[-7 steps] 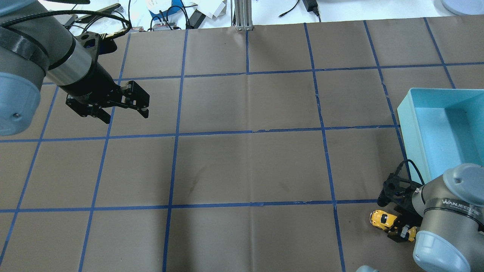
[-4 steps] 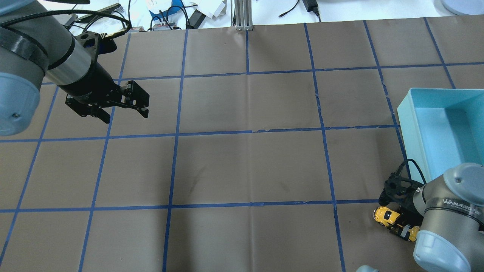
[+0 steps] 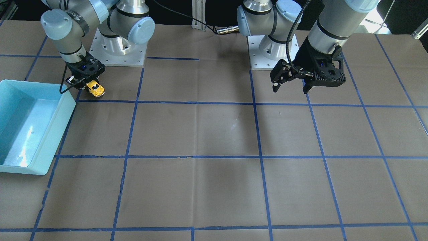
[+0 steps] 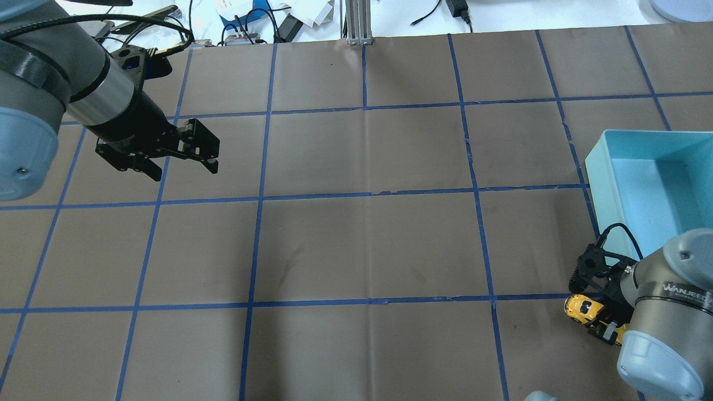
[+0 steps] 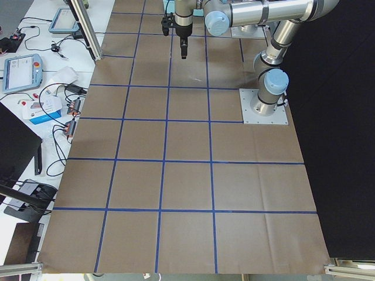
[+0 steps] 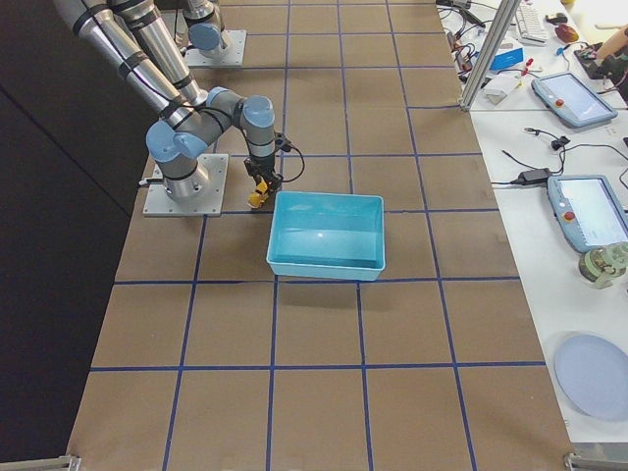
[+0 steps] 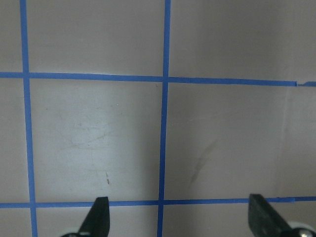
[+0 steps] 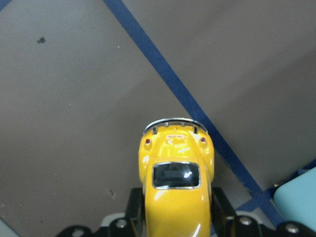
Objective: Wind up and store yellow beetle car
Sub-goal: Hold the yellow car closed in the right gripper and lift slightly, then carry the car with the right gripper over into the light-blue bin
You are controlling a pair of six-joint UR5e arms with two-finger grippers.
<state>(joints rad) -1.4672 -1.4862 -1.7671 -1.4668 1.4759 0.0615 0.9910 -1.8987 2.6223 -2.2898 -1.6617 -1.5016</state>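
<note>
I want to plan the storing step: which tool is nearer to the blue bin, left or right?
Right. The right tool, shut on the yellow beetle car, is just beside the blue bin, at its near corner. The left tool hangs open far across the table.

Table (image 4: 362,245) brown, blue tape grid (image 4: 312,196); light blue bin (image 4: 607,195) on it (robot's right side); yellow beetle car (image 4: 579,307) possibly touching surface.

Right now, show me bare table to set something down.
Free: the middle squares between the left gripper and the blue bin, plus the row along the operators' edge. Crowded: beside the bin, where the right gripper holds the yellow beetle car.
</note>
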